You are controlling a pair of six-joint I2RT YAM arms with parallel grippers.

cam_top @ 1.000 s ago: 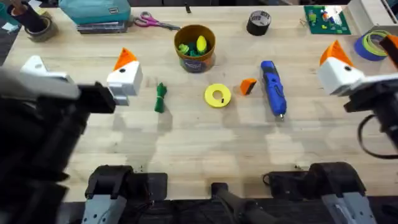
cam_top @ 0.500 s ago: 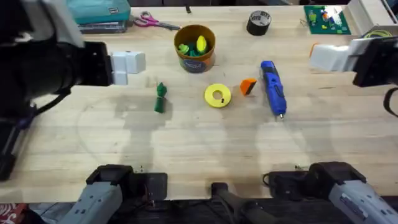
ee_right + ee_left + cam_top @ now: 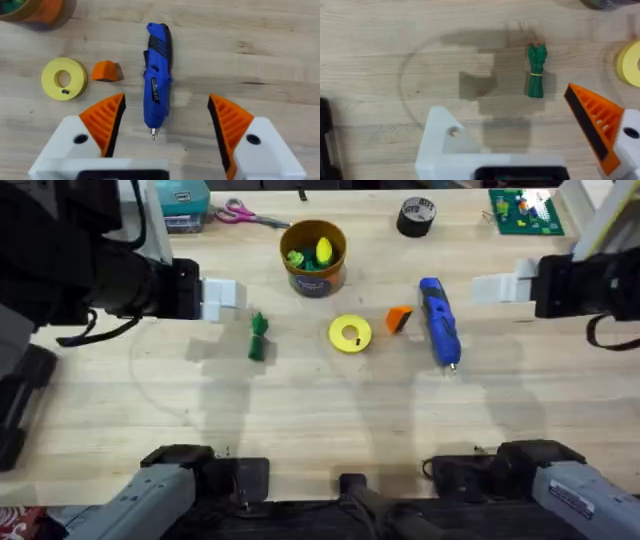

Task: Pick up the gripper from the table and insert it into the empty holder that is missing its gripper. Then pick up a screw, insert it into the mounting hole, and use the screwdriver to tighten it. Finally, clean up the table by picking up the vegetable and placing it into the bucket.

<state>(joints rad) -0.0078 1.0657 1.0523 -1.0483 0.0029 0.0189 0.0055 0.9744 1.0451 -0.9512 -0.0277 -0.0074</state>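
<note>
Near the middle of the wooden table (image 3: 330, 415), a loose orange wedge is seen lying between the flat yellow disc (image 3: 349, 333) and the screwdriver (image 3: 439, 321), just beside the latter. The right gripper (image 3: 165, 129) is held above the table with its orange fingers (image 3: 105, 120) spread apart and nothing between them; the screwdriver's metal tip is seen in that gap, and the wedge lies beyond one finger. The left gripper (image 3: 520, 135) is raised at the table's left, released, one side a bare white holder (image 3: 445, 140), the other bearing an orange finger. The vegetable (image 3: 536, 77) lies beyond it. The bucket (image 3: 313, 256) stands behind, toy foods inside. Scissors (image 3: 250, 216) and a black tape roll (image 3: 416, 216) lie at the far edge.
</note>
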